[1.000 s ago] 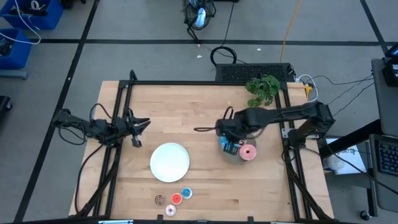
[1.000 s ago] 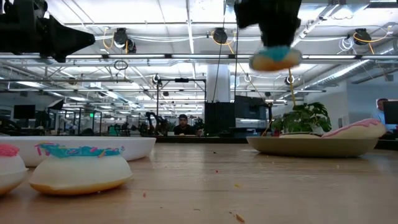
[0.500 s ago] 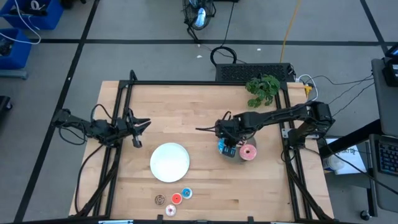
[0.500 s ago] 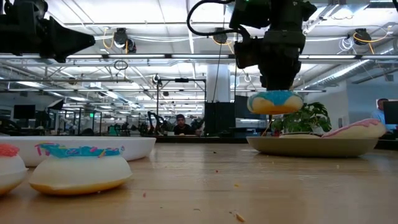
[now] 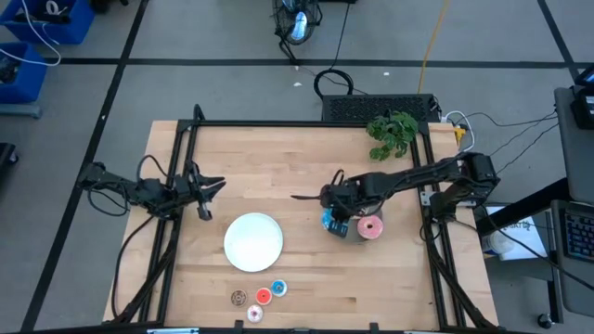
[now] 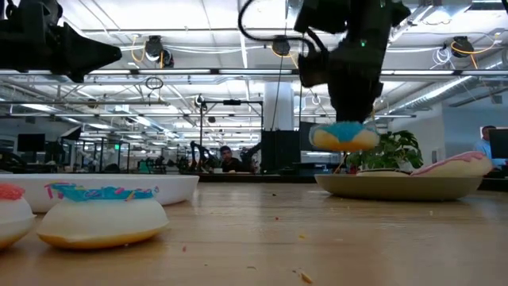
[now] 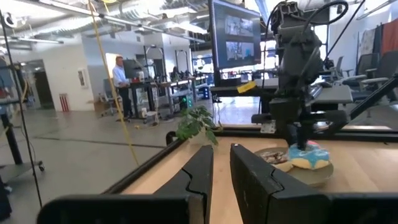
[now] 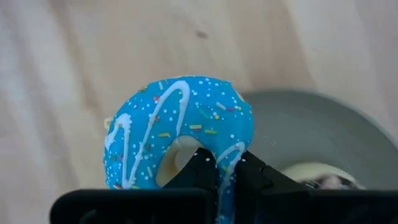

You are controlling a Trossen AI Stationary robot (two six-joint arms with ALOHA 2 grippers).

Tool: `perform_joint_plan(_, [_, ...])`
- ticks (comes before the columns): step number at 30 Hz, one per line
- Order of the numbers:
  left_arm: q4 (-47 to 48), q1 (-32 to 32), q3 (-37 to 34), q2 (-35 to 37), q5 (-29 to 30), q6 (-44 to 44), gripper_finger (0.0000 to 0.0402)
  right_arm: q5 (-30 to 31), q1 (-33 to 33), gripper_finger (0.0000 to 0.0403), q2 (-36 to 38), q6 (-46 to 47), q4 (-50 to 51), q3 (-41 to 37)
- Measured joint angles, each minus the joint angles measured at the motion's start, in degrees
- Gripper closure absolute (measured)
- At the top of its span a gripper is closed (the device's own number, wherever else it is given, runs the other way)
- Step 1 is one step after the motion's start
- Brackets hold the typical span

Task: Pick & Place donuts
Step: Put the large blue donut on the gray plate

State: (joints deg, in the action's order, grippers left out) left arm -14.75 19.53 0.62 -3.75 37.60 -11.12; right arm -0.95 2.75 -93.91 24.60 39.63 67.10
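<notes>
Bright, even light falls from ceiling lamps, leaving only soft shadows on the table. In the low view, the near donut is blurred, and the blue donut shows motion smear.

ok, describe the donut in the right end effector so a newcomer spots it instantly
Start at the grey plate on the table's right side. Above its left edge the right end effector grips a blue donut through its hole. White icing stripes and sprinkles distinguish it from the pink donut on the plate.

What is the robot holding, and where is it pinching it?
The right gripper holds the blue donut, pinching its ring, one finger through the hole. The left gripper holds nothing.
</notes>
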Motion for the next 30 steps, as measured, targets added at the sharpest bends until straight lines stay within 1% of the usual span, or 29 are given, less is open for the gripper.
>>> perform_joint_plan(2, [0.1,0.0,0.0,0.0,0.0,1.1,0.0339,0.9,-0.2,0.039,0.0,0.6,-0.6,-1.3])
perform_joint_plan(6, [0.3,0.0,0.0,0.0,0.0,2.6,0.0339,0.4,-0.1,0.039,0.0,0.9,-4.7,-4.9])
perform_joint_plan(12, [0.3,0.0,0.0,0.0,0.0,2.9,0.0339,0.7,-0.2,0.039,0.0,1.3,-7.9,-9.9])
perform_joint_plan(17, [0.3,0.0,0.0,0.0,0.0,2.6,0.0339,0.7,-0.5,0.039,0.0,1.1,-10.4,-12.1])
perform_joint_plan(20, [0.3,0.0,0.0,0.0,0.0,2.5,0.0339,0.9,-0.6,0.0383,0.0,0.1,-10.8,-12.6])
perform_joint_plan(22, [0.3,0.0,0.0,0.0,0.0,2.4,0.0339,0.8,-0.6,0.037,0.0,0.0,-10.8,-12.6])
perform_joint_plan(24, [0.3,0.0,0.0,0.0,0.0,2.4,0.0339,0.8,-0.5,0.0349,0.0,0.5,-10.9,-12.6])
perform_joint_plan(30, [0.3,0.0,0.0,0.0,0.0,2.4,0.0339,1.2,-0.9,0.0255,0.0,0.9,-11.3,-12.6])
